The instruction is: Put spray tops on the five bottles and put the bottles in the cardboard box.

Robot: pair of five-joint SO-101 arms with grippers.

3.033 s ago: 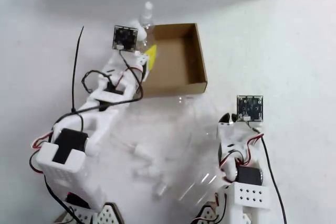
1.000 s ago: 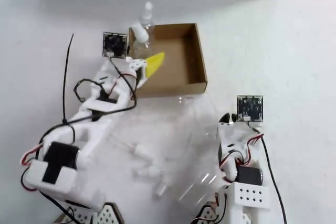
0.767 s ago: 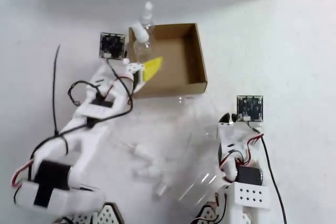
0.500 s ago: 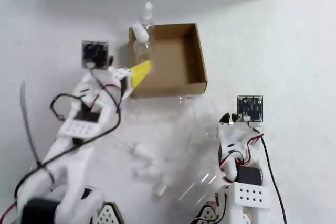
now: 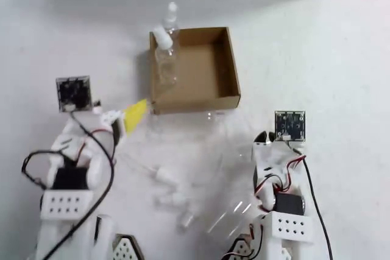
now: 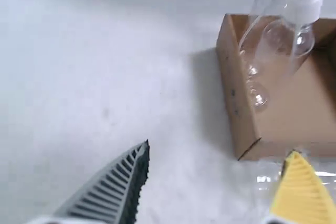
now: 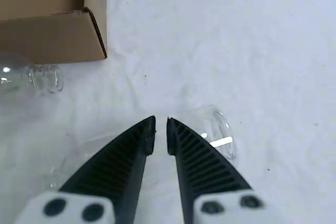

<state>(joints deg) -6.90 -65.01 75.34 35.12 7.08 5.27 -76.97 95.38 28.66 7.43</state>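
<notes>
- Left gripper is spread wide and holds nothing, over the table near the cardboard box.
- Right gripper is almost closed, with a thin gap, and is empty.
- Two capped bottles lean inside the box's corner.
- An uncapped bottle lies just before the box.

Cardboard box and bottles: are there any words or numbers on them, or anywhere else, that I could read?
No text can be read anywhere.
cardboard box: plain brown, with no print; the few dark specks on its side are not letters.
bottles in the box: clear, with no label.
right arm's camera board and left arm's camera board: any marks are too small to read.
</notes>
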